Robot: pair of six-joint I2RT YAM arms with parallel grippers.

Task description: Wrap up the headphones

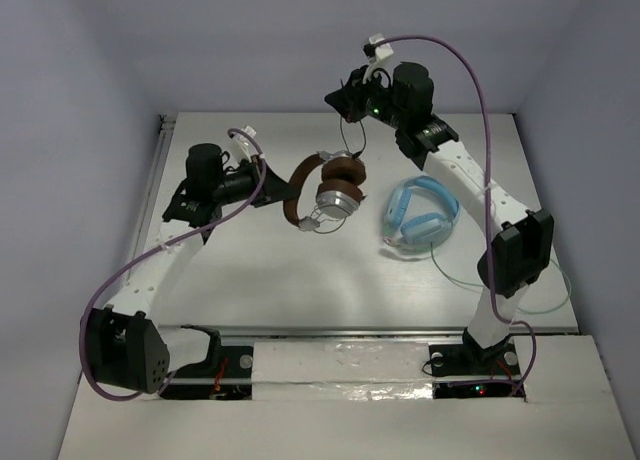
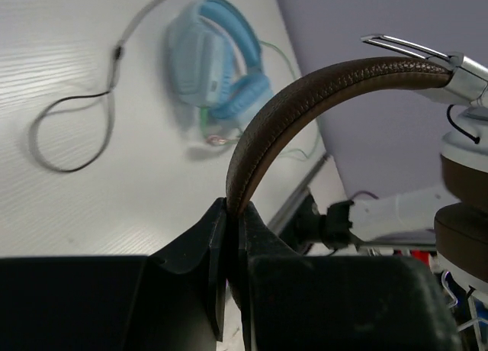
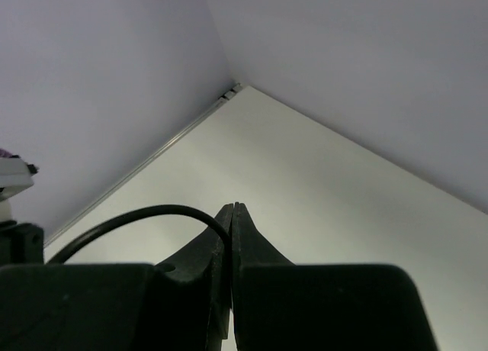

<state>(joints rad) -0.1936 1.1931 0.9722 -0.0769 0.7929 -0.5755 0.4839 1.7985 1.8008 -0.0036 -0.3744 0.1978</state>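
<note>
Holding the headphones (image 1: 328,188) aloft over the surface (image 1: 260,280), the left end effector (image 2: 232,214) clamps the headband (image 2: 305,91); the right end effector (image 3: 231,212) pinches the thin cable (image 3: 130,220), which could slip free if pulled taut.

Over the middle of the counter (image 1: 300,280), the headphones (image 1: 325,188), headband pinched between the left fingers (image 2: 217,236) just to their left, ear cups on the side away from that grip; behind the headphones, near the back wall, the right fingers (image 3: 223,229), pressed together on the cable (image 3: 130,220) leading down to the headphones; right of the headphones and apart from them, a second headset (image 1: 420,215) flat on the counter, between the headphones and the right arm; in front of and right of that headset, its loose lead (image 1: 500,295) looped on the counter, partly under the right arm.
</note>
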